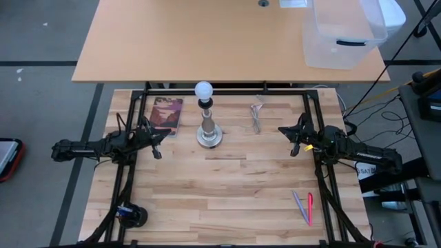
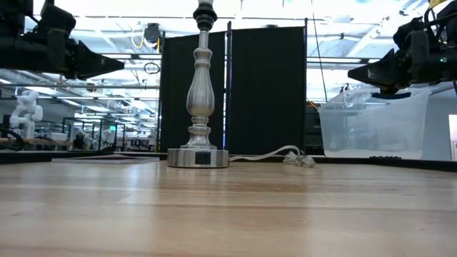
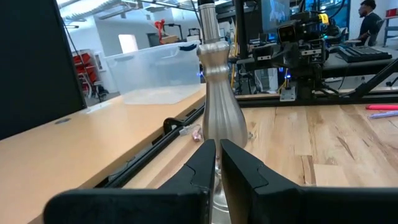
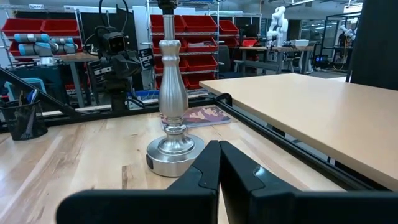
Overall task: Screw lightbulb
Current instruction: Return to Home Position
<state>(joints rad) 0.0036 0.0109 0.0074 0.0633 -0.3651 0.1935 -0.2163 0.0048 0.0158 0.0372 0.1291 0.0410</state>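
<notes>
The white lightbulb (image 1: 203,89) sits on top of the silver lamp stand (image 1: 209,131), its base in the dark socket; it shows only in the high view. The stand rests on its round base at the table's far middle (image 2: 199,107) and shows in both wrist views (image 3: 217,106) (image 4: 172,112). My left gripper (image 1: 157,142) hovers left of the stand, shut and empty. My right gripper (image 1: 292,140) hovers right of the stand, shut and empty.
A book (image 1: 166,114) lies left of the stand. The lamp's cord (image 1: 257,114) lies right of it. Two pens (image 1: 304,207) lie at the near right. A clear plastic bin (image 1: 342,34) stands on the farther table.
</notes>
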